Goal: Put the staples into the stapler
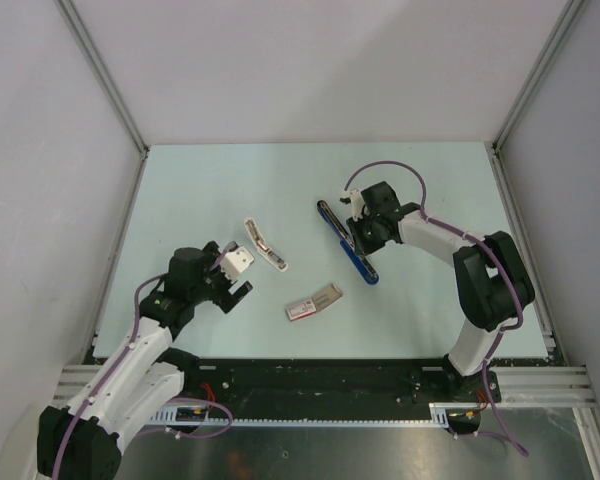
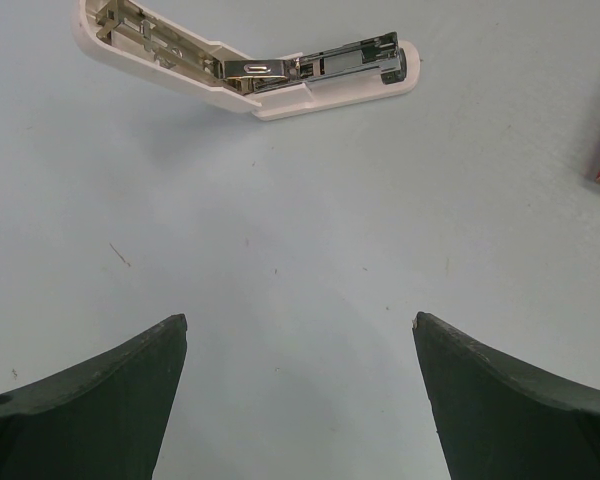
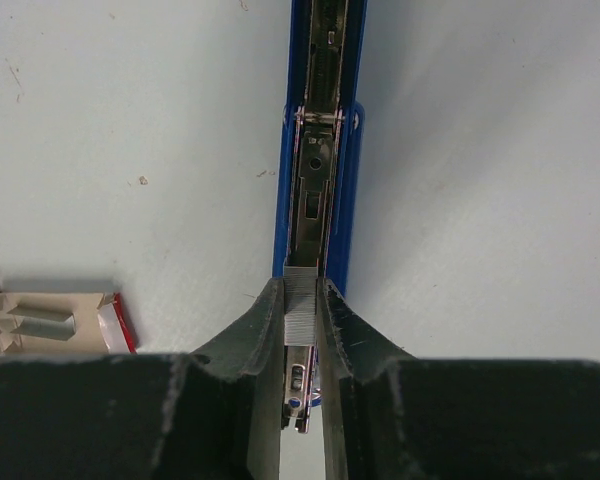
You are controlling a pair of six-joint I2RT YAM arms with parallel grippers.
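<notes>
The blue stapler point(image 1: 346, 243) lies opened flat on the table, its metal channel facing up; it also shows in the right wrist view point(image 3: 320, 150). My right gripper point(image 3: 301, 285) is shut on a silvery strip of staples point(image 3: 301, 305) and holds it right over the stapler's channel, lined up with it; in the top view the right gripper point(image 1: 360, 238) is over the stapler's middle. The pink-and-white staple box point(image 1: 313, 302) lies with its grey tray slid out, near the front centre. My left gripper point(image 1: 238, 293) is open and empty, also in the left wrist view point(image 2: 300, 330).
A white stapler point(image 1: 265, 245) lies opened just ahead of my left gripper, also seen in the left wrist view point(image 2: 250, 60). The staple box point(image 3: 50, 320) is left of my right fingers. White walls surround the table on three sides.
</notes>
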